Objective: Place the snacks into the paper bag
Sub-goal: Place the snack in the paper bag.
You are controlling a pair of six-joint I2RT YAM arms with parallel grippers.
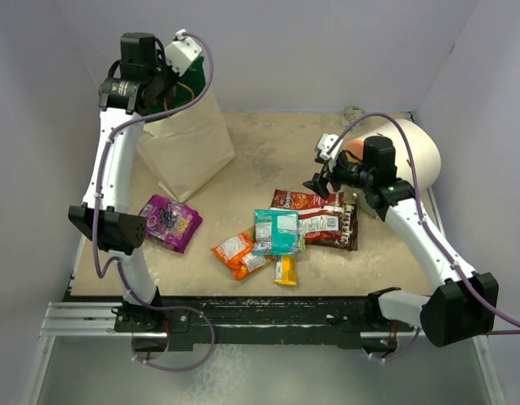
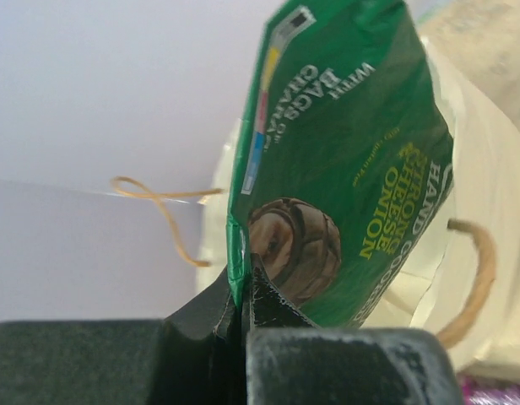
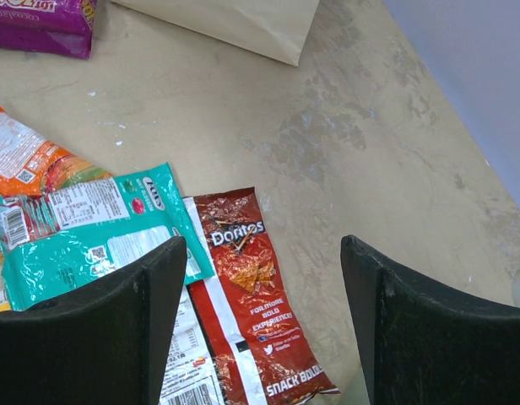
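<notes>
The tan paper bag (image 1: 192,152) stands at the back left. Over its mouth my left gripper (image 1: 177,74) is shut on the edge of a green chip bag (image 1: 187,86). In the left wrist view the green chip bag (image 2: 344,169) hangs from the closed left gripper (image 2: 243,291), with the paper bag (image 2: 488,160) and its handle (image 2: 478,274) behind. My right gripper (image 1: 322,180) is open above a red Doritos packet (image 3: 256,295), nothing between its fingers (image 3: 159,287). On the table lie purple (image 1: 170,221), orange (image 1: 239,251), teal (image 1: 277,232), red-white (image 1: 321,224) and brown (image 1: 350,229) packets and a yellow bar (image 1: 284,270).
A big cream cylinder (image 1: 412,152) with an orange face lies at the back right, just behind the right arm. Grey walls close in the table on three sides. A metal rail (image 1: 243,321) runs along the near edge.
</notes>
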